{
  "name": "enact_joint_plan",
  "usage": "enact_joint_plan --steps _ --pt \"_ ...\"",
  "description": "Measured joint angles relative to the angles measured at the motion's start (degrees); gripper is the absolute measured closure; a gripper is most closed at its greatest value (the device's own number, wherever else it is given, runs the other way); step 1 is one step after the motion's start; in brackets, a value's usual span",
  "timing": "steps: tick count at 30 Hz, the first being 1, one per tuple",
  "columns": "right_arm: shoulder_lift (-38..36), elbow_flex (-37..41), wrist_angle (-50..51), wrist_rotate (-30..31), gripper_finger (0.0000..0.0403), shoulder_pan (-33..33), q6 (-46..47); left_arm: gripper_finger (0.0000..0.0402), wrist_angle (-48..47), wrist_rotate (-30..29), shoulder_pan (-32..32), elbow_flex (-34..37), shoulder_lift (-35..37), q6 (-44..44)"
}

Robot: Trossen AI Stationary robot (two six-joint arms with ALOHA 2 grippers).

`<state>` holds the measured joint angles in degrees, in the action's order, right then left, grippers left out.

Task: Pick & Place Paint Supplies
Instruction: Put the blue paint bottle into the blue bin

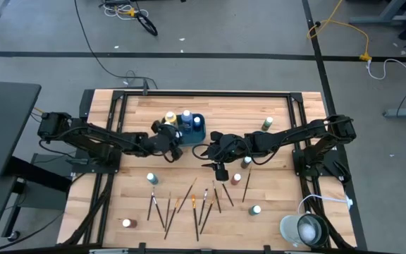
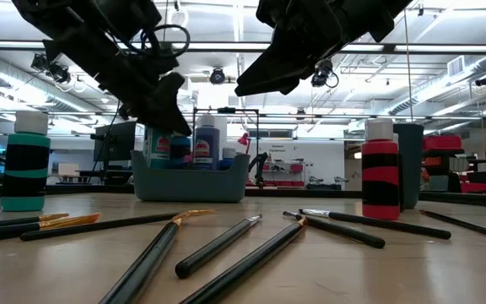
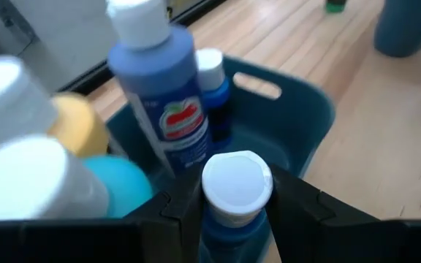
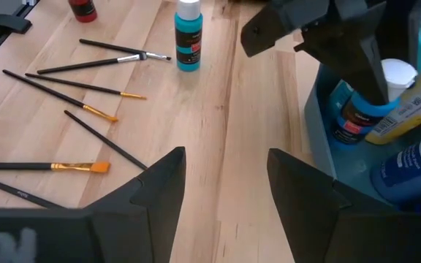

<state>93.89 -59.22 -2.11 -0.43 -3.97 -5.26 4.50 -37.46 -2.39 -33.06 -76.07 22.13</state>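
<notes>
- The left gripper (image 3: 234, 212) holds a blue paint bottle (image 3: 234, 191) by its neck, just under the white cap, and hangs over the teal tray (image 3: 309, 102) at the far middle of the surface (image 1: 273, 212).
- In my judgement this is the placing step: the bottle is being set into the tray among those already there. The next move calls for lowering it into the free gap, then spreading the fingers without knocking the neighbours.
- Beside the held bottle, inside the tray, stand a taller blue bottle (image 3: 168, 102), a yellow bottle (image 3: 71, 124) and a turquoise one (image 3: 119, 183); they crowd close, so tipping is a risk.
- The right gripper (image 4: 221, 190) is partly open and empty, hovering just beside the tray on the bare surface.
- Near it lie loose paintbrushes (image 1: 192, 201), scattered across the near middle of the surface.
- Single bottles remain out on the surface: a teal bottle (image 4: 188, 40), a red bottle (image 2: 380, 173) and others well apart from the tray.
</notes>
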Motion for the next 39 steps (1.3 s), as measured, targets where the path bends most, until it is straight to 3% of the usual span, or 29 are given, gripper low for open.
enact_joint_plan --steps 17,39 --pt "0.0 0.0 0.0 0.0 0.0207 0.0 0.0 0.0271 -0.6 4.4 3.7 1.7 0.0 3.0" --pt "0.0 0.0 -0.1 0.0 0.0207 0.0 0.0 0.0223 -0.7 5.5 3.7 2.6 0.0 2.8"
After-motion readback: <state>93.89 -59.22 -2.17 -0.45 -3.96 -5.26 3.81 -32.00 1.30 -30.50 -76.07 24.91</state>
